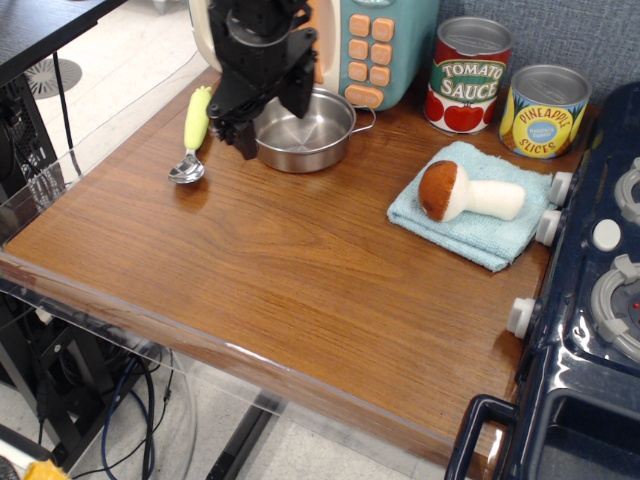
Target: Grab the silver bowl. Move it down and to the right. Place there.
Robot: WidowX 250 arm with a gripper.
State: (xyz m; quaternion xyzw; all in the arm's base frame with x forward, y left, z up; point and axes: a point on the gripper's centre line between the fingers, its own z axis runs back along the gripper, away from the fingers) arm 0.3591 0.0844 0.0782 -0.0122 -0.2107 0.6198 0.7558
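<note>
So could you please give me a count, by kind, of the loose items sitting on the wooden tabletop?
Tin cans: 2, tomato sauce can and pineapple slices can
Bowls: 1, silver bowl
Spoons: 1, spoon
Cloths: 1, blue cloth
Toy mushrooms: 1, mushroom, lying on the cloth
Total: 6

The robot arm [255, 45] is matte black and blocky, ending in two black jaws.

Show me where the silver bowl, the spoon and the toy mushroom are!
silver bowl [310, 135]: table camera view, on the shiny inside bottom.
spoon [197, 118]: table camera view, on the yellow-green handle.
toy mushroom [439, 189]: table camera view, on the brown cap.
</note>
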